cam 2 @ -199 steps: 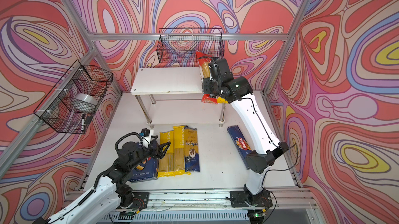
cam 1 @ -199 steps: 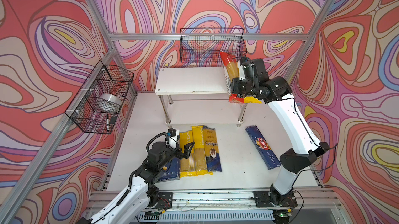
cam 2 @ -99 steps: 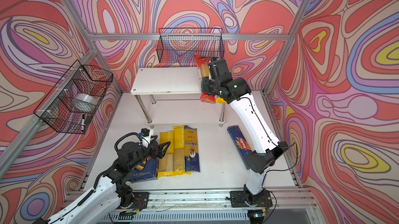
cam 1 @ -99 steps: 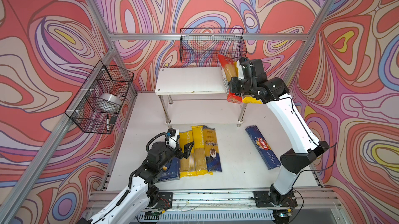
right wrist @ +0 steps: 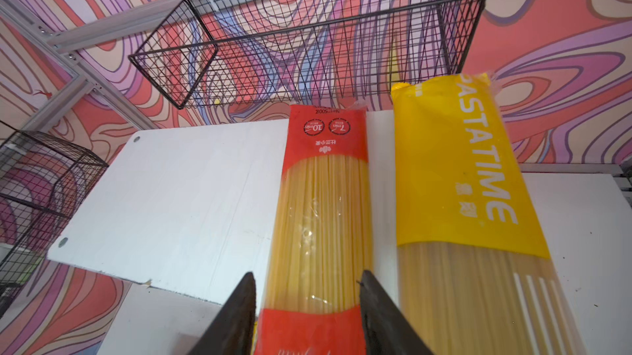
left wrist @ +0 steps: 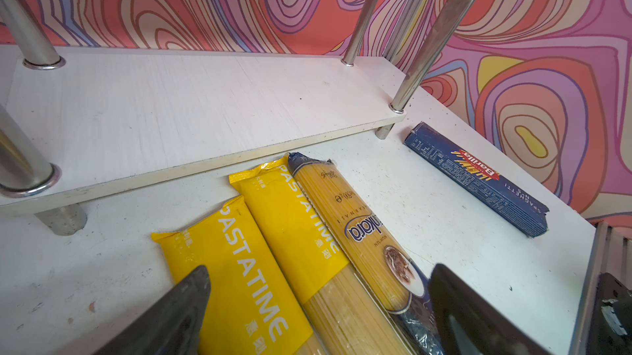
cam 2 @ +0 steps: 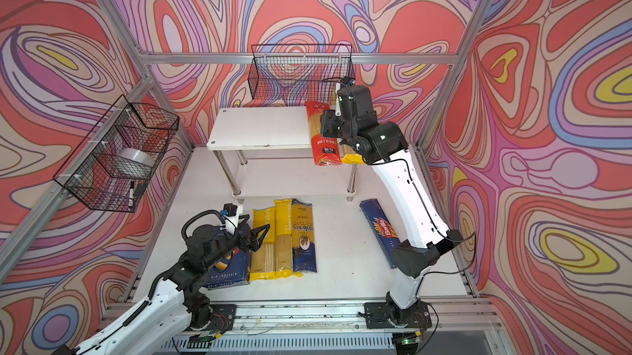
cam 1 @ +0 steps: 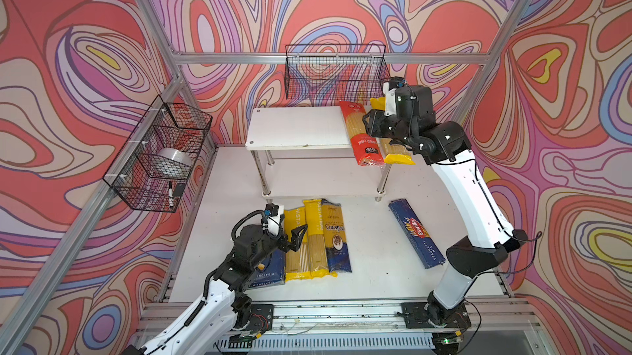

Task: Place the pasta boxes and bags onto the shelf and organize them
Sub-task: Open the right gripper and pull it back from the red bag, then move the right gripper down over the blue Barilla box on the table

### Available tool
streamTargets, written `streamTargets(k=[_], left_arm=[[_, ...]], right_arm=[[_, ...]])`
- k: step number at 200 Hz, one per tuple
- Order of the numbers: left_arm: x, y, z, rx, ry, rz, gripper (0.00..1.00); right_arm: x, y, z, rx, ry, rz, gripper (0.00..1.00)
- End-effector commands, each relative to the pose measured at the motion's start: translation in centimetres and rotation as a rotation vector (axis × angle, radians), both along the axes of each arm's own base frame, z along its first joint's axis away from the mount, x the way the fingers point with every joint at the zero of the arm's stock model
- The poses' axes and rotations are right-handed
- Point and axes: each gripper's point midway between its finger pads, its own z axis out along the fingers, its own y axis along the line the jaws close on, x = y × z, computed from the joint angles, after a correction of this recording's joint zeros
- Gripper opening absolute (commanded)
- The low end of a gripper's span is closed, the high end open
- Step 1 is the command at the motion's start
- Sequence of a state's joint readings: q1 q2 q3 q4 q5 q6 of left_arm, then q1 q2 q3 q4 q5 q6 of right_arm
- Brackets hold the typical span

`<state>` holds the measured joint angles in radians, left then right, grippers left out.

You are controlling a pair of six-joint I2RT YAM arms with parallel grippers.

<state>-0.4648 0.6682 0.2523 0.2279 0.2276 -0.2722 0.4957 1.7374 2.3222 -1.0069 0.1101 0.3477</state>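
Your red bag (cam 1: 360, 134) has come down flat on the top board of the shelf (cam 1: 297, 127), just beside a yellow PASTATIME bag (right wrist: 451, 172), both overhanging the front edge. Your right gripper (right wrist: 307, 274) straddles the red bag, jaws eased apart. Your left gripper (left wrist: 319, 267) hangs spread wide above the bags (left wrist: 284, 233) lying on the table (left wrist: 427, 199), holding nothing.

The shelf (cam 1: 294, 127) stands at the tabletop's (cam 1: 372, 240) back edge. At its top board's right end, a red bag (cam 1: 361, 136) and a PASTATIME bag (cam 1: 398, 157) overhang the front edge. On the tabletop a wide carton (cam 1: 270, 267), two yellow bags (cam 1: 297, 254) and a dark blue bag (cam 1: 337, 240) lie side by side, and a narrow carton (cam 1: 415, 233) lies apart, nearer the right edge.
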Motion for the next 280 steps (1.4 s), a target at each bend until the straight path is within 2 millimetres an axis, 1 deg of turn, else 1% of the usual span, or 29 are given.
streamTargets(k=[1,11,27,37,50,65,75,88,95,119,130,156,194,214,237,256,280], left_arm=[[-0.1,0.1,-0.4,0.015,-0.008,0.000,1.00],[0.0,0.1,-0.4,0.016,-0.006,0.001,1.00],[0.0,0.1,-0.4,0.015,-0.006,-0.001,1.00],[0.0,0.0,-0.5,0.017,-0.004,-0.004,1.00],[0.0,0.0,-0.7,0.022,-0.001,-0.003,1.00],[0.1,0.0,-0.8,0.024,0.004,-0.003,1.00],[0.1,0.0,-0.7,0.024,0.000,-0.004,1.00],[0.1,0.0,-0.6,0.024,0.000,-0.005,1.00],[0.1,-0.1,-0.7,0.024,0.001,-0.007,1.00],[0.0,-0.1,-0.7,0.027,-0.001,-0.010,1.00],[0.1,-0.1,-0.8,0.028,0.000,-0.010,1.00],[0.1,-0.1,-0.9,0.030,0.006,-0.011,1.00],[0.1,-0.3,-1.0,0.031,0.010,-0.018,1.00],[0.1,-0.3,-1.1,0.031,0.012,-0.018,1.00],[0.1,-0.3,-1.1,0.030,0.011,-0.017,1.00],[0.1,-0.2,-1.0,0.030,0.010,-0.016,1.00],[0.1,-0.3,-1.0,0.028,0.009,-0.016,1.00]], right_arm=[[-4.7,-0.9,2.8,0.027,-0.040,0.096,0.50],[-6.1,-1.4,2.9,0.029,-0.041,0.113,0.50],[-8.6,-2.1,2.4,0.026,-0.025,0.145,0.49],[-9.9,-3.0,1.6,-0.001,0.005,0.141,0.48],[-11.3,-4.4,0.5,-0.051,0.050,0.114,0.48],[-12.5,-5.4,-0.7,-0.093,0.088,0.103,0.49],[-13.2,-5.4,-1.2,-0.101,0.101,0.126,0.49],[-13.8,-4.7,-2.2,-0.099,0.138,0.180,0.48],[-14.2,-3.9,-2.8,-0.090,0.166,0.226,0.48],[-14.4,-2.2,-3.8,-0.054,0.206,0.307,0.47],[-14.1,-2.0,-3.9,-0.048,0.199,0.309,0.47],[-13.6,-1.4,-4.9,-0.063,0.207,0.321,0.47],[-13.5,0.7,-6.3,-0.078,0.242,0.370,0.47],[-13.2,1.2,-6.2,-0.080,0.230,0.373,0.48],[-12.9,2.2,-6.6,-0.081,0.232,0.386,0.48],[-12.4,2.8,-7.0,-0.090,0.236,0.389,0.49],[-11.6,3.5,-7.1,-0.087,0.225,0.391,0.50]])
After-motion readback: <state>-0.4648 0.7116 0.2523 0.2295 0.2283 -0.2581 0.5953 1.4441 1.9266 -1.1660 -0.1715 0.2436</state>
